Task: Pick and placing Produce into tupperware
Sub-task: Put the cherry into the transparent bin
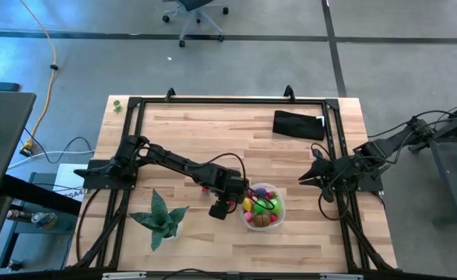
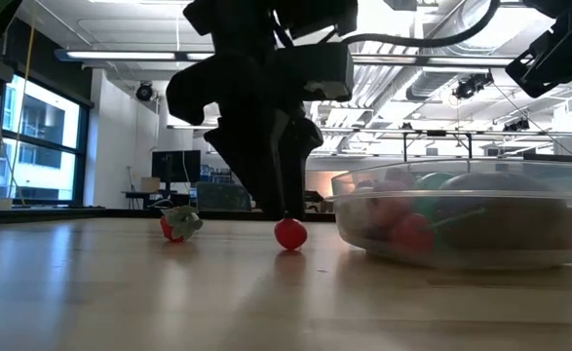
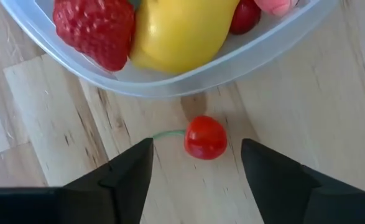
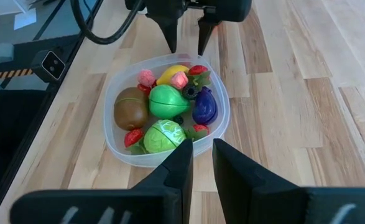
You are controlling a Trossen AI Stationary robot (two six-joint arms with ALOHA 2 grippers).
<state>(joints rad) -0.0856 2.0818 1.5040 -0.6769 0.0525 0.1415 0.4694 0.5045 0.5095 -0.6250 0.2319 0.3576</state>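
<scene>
Left wrist view: a small red toy cherry (image 3: 205, 137) is straddled on the wooden table (image 3: 331, 106) by the left gripper (image 3: 196, 165), jaws spread for pinching, just beside the clear round tupperware (image 3: 170, 84) (already nearly full), while the right gripper (image 4: 199, 155), slightly parted, is parked aside.

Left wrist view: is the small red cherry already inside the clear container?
No, the cherry lies on the wooden table just outside the container, between the open left pincer fingers.
</scene>
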